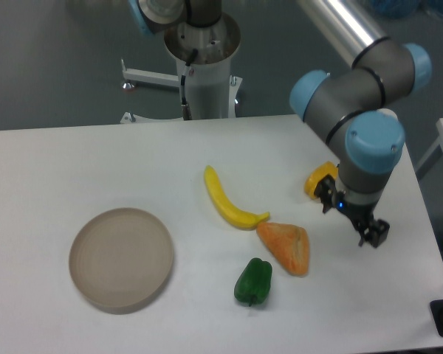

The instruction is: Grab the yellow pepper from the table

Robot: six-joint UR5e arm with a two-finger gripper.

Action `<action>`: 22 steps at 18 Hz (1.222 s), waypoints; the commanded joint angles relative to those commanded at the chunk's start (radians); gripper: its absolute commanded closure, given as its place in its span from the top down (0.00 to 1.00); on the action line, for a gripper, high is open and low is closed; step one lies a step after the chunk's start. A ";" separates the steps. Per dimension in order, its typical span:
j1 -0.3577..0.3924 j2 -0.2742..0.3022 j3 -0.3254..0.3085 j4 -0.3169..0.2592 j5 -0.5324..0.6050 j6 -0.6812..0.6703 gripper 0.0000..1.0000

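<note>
yellow pepper [319, 179] lies on the white table [74, 162], right side, partly hidden behind the arm's wrist. tan dish [121, 257] front-left holds nothing. gripper [371, 231] hangs just front-right of the pepper, apart from it; the jaws stand wide open.

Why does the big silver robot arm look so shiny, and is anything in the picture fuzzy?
In the camera view, light glares off the silver arm tube as a bright white streak; the top edge looks soft and blurry; the table is evenly lit, with faint shadows under the green pepper and plate.
</note>
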 joint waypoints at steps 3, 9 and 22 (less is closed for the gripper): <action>0.020 0.020 -0.046 -0.005 0.021 0.017 1.00; 0.031 0.049 -0.150 -0.002 0.146 0.092 1.00; 0.052 0.094 -0.321 0.101 0.147 0.107 1.00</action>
